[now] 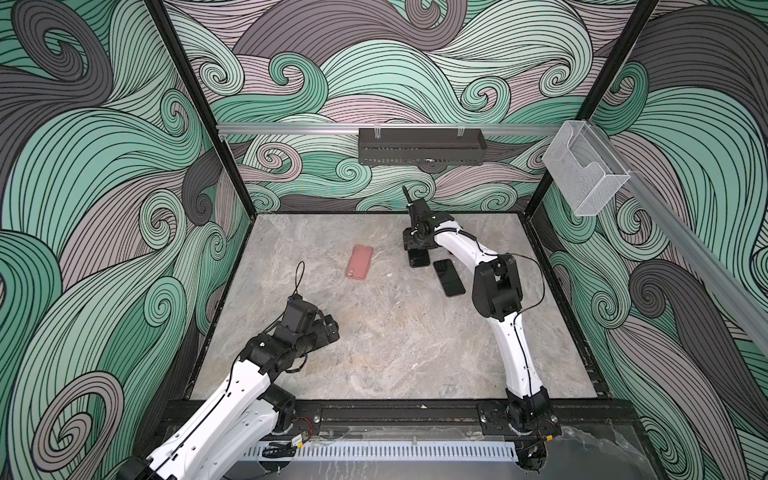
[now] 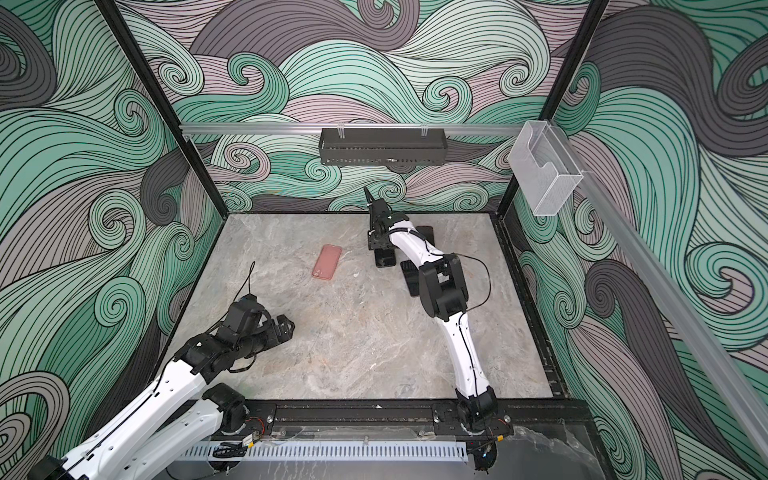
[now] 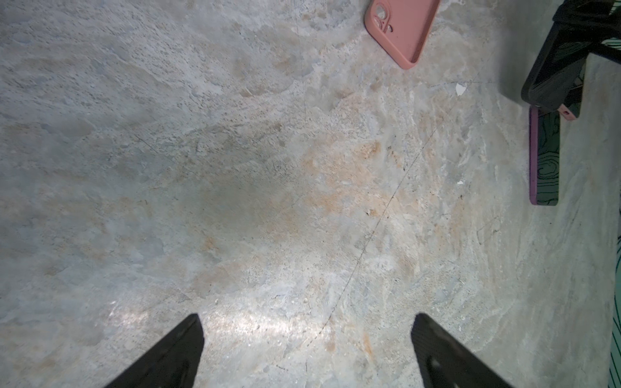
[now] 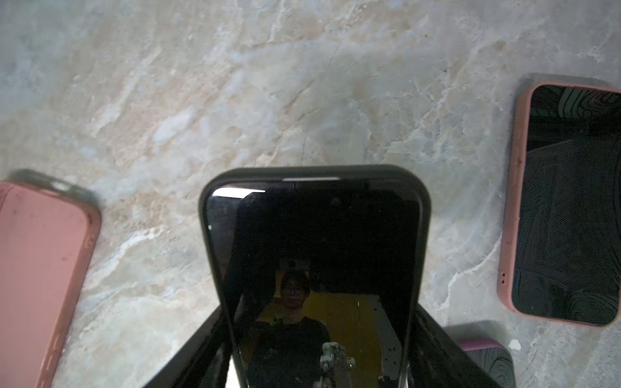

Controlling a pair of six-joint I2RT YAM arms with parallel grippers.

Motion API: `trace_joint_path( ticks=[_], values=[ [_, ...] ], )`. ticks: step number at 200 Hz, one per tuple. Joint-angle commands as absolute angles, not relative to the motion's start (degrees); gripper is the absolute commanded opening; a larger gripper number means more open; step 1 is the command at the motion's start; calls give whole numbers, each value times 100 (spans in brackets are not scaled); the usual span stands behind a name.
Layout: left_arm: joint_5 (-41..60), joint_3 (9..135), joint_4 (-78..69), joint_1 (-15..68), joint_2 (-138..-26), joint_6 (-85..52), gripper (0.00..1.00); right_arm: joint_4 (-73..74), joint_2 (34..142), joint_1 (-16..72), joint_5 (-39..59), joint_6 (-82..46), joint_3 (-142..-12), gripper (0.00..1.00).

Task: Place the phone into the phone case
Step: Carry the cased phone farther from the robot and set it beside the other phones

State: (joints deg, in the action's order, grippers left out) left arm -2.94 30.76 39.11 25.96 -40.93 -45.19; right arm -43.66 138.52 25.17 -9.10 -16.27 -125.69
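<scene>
An empty pink phone case (image 1: 359, 262) lies open side up on the marble table (image 1: 374, 353), left of centre in both top views, and shows in both wrist views (image 3: 401, 30) (image 4: 40, 268). My right gripper (image 1: 417, 247) (image 4: 319, 319) is shut on a black phone (image 4: 312, 242) with a dark rim. It holds the phone tilted by its long edges, to the right of the case (image 1: 419, 259) (image 3: 554, 74). Whether the phone's low end touches the table I cannot tell. My left gripper (image 1: 330, 328) (image 3: 306, 317) hovers open and empty over bare table near the front left.
A phone in a purple case (image 1: 449, 277) (image 3: 544, 161) lies just right of the held phone. A phone in a pink case (image 4: 568, 205) (image 2: 426, 232) lies behind the right arm. A black basket (image 1: 419, 151) hangs on the back rail, a silver-white wire mesh bin (image 1: 586, 170) on the right rail.
</scene>
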Motion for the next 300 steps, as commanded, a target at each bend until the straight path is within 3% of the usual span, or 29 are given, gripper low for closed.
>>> trace_joint_path(
  ticks=[1, 73, 139, 189, 223, 300],
  values=[
    [-200, 3428, 4048, 2570, -4025, -4362, 99, -4348, 13910, 2398, -1024, -1920, -13079, 17],
    [-162, 3498, 4227, 2566, -3852, -4359, 99, -4538, 14797, 1930, -599, -1961, -14215, 20],
    [-156, 3516, 4260, 2567, -3849, -4386, 98, -4546, 15030, 1662, -439, -1882, -14282, 28],
    [-98, 3511, 4206, 2569, -3902, -4403, 98, -4553, 15111, 1613, -356, -1728, -14238, 49],
    [-44, 3511, 4129, 2566, -3893, -4412, 99, -4550, 15088, 1594, -349, -1655, -14181, 69],
    [91, 3497, 4031, 2571, -3875, -4391, 99, -4545, 14899, 1548, -153, -1688, -14046, 85]
  ],
)
